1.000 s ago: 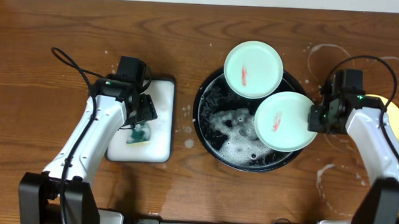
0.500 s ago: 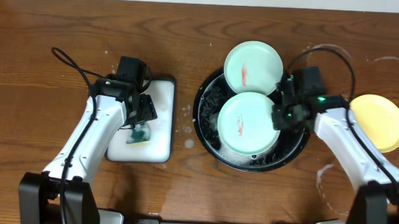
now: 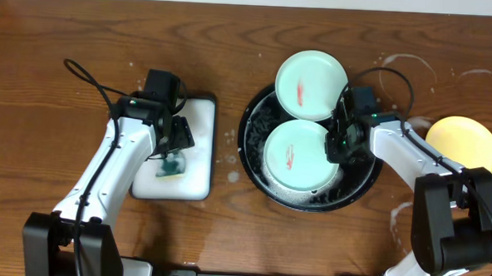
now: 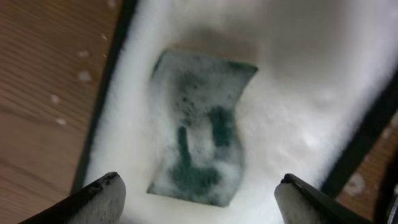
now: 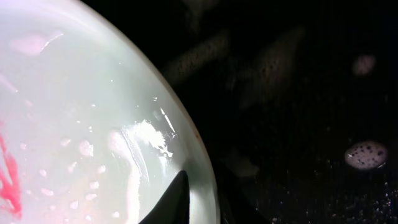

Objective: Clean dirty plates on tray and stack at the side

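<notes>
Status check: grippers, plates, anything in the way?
Left gripper open over green sponge. Right gripper narrow astride rim of smeared mint plate in black tray, grip unclear. Second smeared plate on tray's far rim; yellow plate on table. Nothing blocking.

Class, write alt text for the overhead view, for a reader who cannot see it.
A black tray holds a red-smeared mint plate, the right claw at its rim; a second smeared plate rests on the tray's far edge. A yellow plate sits on the table nearby, and the left claw hangs open above a green sponge in a white dish.
</notes>
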`<state>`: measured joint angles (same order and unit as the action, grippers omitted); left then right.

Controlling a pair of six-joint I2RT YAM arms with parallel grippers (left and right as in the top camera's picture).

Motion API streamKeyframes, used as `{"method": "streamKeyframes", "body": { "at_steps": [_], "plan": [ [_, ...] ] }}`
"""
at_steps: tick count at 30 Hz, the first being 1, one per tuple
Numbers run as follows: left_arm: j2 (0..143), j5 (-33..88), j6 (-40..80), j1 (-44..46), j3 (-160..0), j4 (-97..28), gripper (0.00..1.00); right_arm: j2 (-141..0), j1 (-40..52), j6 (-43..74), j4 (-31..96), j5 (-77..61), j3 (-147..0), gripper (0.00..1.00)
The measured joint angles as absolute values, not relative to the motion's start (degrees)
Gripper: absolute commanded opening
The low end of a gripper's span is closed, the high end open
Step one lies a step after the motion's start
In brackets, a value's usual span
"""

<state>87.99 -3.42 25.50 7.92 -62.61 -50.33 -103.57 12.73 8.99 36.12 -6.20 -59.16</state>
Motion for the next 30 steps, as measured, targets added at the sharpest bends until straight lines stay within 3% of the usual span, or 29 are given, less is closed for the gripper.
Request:
{"method": "streamKeyframes", "body": {
  "at_steps": [8, 16, 20, 22, 24, 27, 30],
  "plan": [
    [88.0, 1.6, 25.5, 7.9, -62.6, -50.4, 0.82, -103.5, 12.4, 2.1, 33.6, -6.1, -59.3, 0.01],
    [88.0, -2.6, 25.5, 7.9, -59.5, -44.3, 0.8, -103.5, 12.4, -1.3, 33.0, -6.0, -59.3, 0.01],
    [88.2, -4.4, 25.5, 7.9, -53.7, -36.3, 0.68, -103.5, 12.4, -1.7, 33.0, -6.0, -59.3, 0.01],
    [88.8, -5.2, 25.5, 7.9, -50.6, -32.4, 0.57, -103.5, 12.4, -1.7, 33.0, -6.0, -59.3, 0.01],
    [89.8, -5.7, 25.3, 7.9, -47.9, -28.4, 0.44, -103.5, 12.4, -1.7, 33.1, -6.0, -59.3, 0.01],
    [90.7, -6.7, 25.4, 7.9, -45.8, -24.6, 0.12, -103.5, 12.4, -1.7, 33.1, -6.0, -59.3, 0.01],
    [90.9, -7.8, 25.3, 7.9, -45.3, -23.2, 0.07, -103.5, 12.4, -1.7, 33.1, -6.0, -59.3, 0.01]
  ]
}}
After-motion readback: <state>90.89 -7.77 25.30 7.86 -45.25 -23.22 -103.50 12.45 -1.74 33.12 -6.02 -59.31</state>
